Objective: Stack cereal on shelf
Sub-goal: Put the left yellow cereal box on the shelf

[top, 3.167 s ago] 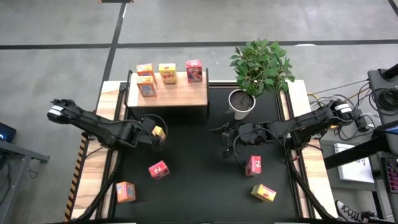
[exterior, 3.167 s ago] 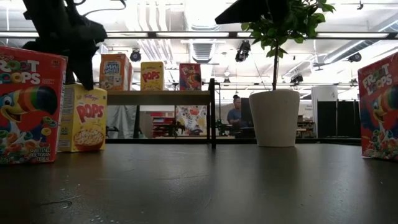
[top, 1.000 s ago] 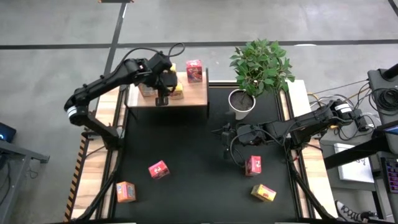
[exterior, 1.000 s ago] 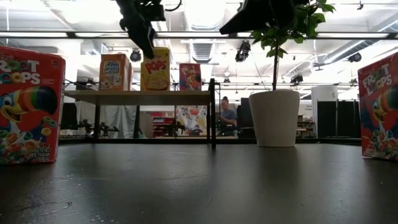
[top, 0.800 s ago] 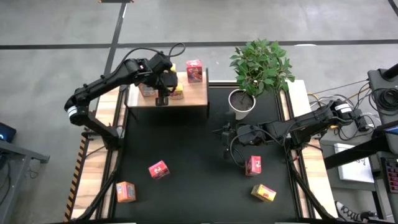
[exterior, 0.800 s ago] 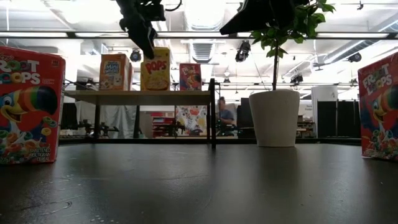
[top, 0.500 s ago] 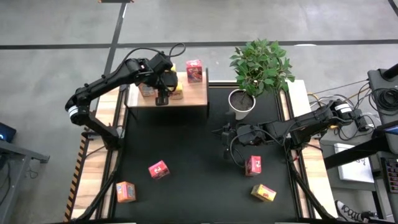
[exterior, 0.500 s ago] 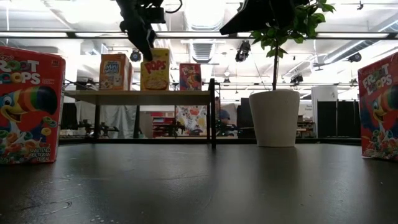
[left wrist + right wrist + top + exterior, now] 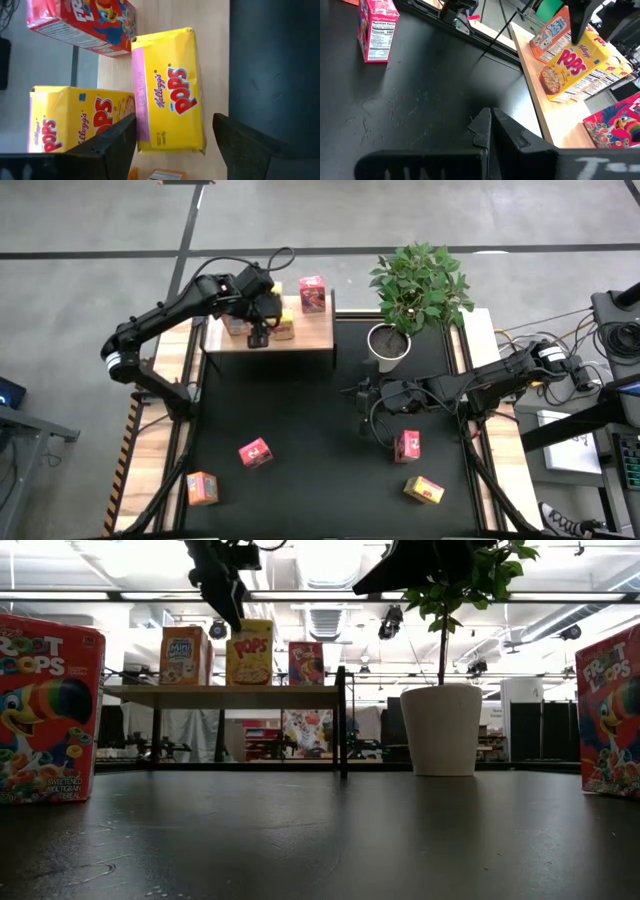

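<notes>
My left gripper [image 9: 258, 336] is open above the wooden shelf [image 9: 310, 335]. Its fingers stand on either side of the top of a yellow cereal box [image 9: 170, 92] without touching it. That box stands upright on the shelf [image 9: 250, 652], with a second yellow box [image 9: 75, 117], an orange box [image 9: 185, 655] and a red box [image 9: 312, 293]. A pink box [image 9: 254, 452], an orange box [image 9: 203, 488], a red box [image 9: 408, 445] and a yellow box [image 9: 424, 490] stand on the black table. My right gripper [image 9: 362, 395] is shut [image 9: 490, 125] above the table's middle.
A potted plant [image 9: 388, 345] stands just right of the shelf, on the table's far side. The right arm reaches in from the table's right edge. Pale wooden strips [image 9: 150, 460] border the black mat [image 9: 320, 460]. Bare mat lies between the boxes at the centre.
About three seconds ago my left gripper was at a yellow box on the table's left side; that box now stands on the shelf. In the last second the left gripper has risen slightly off the box's top. The right arm has kept still.
</notes>
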`<state>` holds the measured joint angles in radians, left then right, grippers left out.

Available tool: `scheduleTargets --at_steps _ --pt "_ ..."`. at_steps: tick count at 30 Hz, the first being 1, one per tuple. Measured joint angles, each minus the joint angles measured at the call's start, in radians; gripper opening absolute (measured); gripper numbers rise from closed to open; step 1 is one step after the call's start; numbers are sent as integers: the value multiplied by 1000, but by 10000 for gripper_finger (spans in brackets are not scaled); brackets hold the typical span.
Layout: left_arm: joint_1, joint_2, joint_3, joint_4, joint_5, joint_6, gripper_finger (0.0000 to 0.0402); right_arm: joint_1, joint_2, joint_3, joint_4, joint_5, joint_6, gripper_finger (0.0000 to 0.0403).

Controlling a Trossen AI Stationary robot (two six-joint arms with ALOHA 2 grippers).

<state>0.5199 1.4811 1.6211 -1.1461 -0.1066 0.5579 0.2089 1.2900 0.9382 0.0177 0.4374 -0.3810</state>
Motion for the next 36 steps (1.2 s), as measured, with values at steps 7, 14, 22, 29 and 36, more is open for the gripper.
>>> scheduleTargets --at_steps 7,14,22,29,36 --pt "-78 -71 1 3 -44 -48 233 0 0 0 2 0 15 9" --pt "-152 -155 1 15 -103 -117 226 0 0 0 2 0 22 9" --pt "-174 -218 -90 187 -102 -203 209 0 -1 0 18 0 15 9" --pt "-174 -221 -315 539 -347 -208 173 0 -1 0 18 0 3 9" --pt "-173 -219 -417 632 -506 -204 133 0 -1 0 17 1 2 9"
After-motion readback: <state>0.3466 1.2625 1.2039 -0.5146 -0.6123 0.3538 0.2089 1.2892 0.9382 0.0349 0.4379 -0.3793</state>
